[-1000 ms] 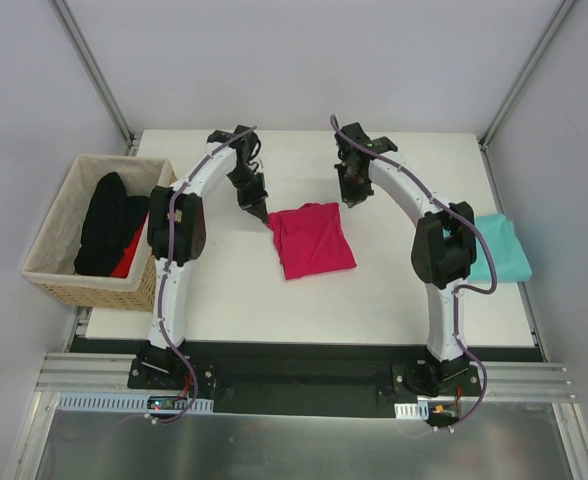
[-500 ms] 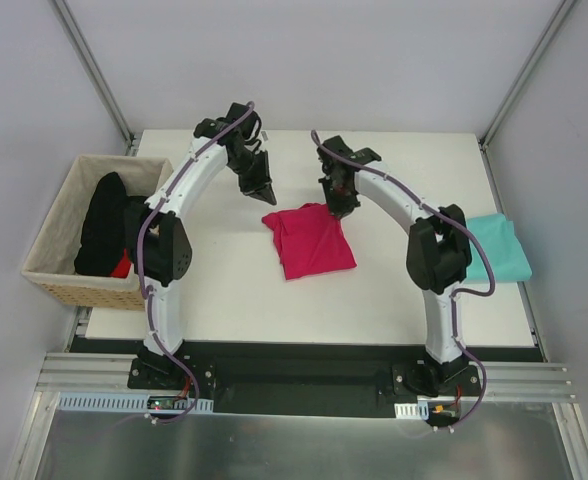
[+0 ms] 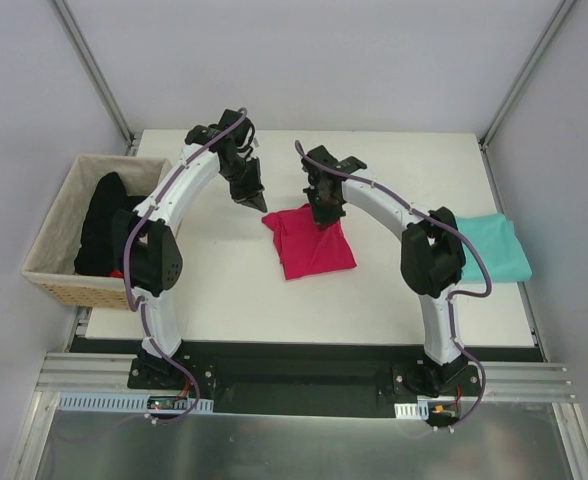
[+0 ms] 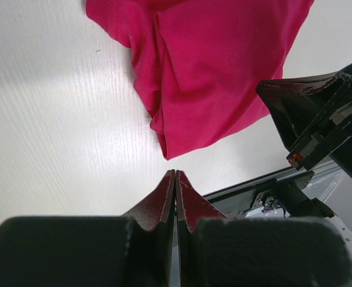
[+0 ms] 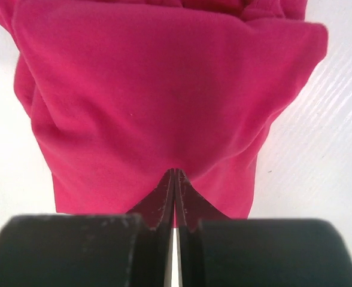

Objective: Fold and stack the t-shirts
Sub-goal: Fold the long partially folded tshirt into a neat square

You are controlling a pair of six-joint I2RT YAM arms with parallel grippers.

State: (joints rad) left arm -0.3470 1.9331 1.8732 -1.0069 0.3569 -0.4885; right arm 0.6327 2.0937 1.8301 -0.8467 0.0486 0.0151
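Observation:
A crimson-pink t-shirt (image 3: pixel 311 245) lies folded into a rough square at the table's middle. The teal t-shirt (image 3: pixel 501 250) lies folded at the right edge, partly behind the right arm. My left gripper (image 3: pixel 251 199) is shut and empty, its tips just off the pink shirt's far-left corner; in the left wrist view the tips (image 4: pixel 176 174) point at bare table below the shirt (image 4: pixel 212 66). My right gripper (image 3: pixel 326 216) is shut over the pink shirt's far edge; in the right wrist view its tips (image 5: pixel 175 172) hover a little above the cloth (image 5: pixel 164 89) with none between them.
A woven wicker basket (image 3: pixel 56 262) stands off the table's left side, holding black cloth (image 3: pixel 107 222) and a bit of red cloth (image 3: pixel 128 264). The right arm's dark body (image 4: pixel 325 119) shows in the left wrist view, close beside the pink shirt.
The left gripper drew back a little from the pink shirt's corner as its arm swung left. The right gripper moved left and nearer, over the shirt's far edge. Both stayed shut.

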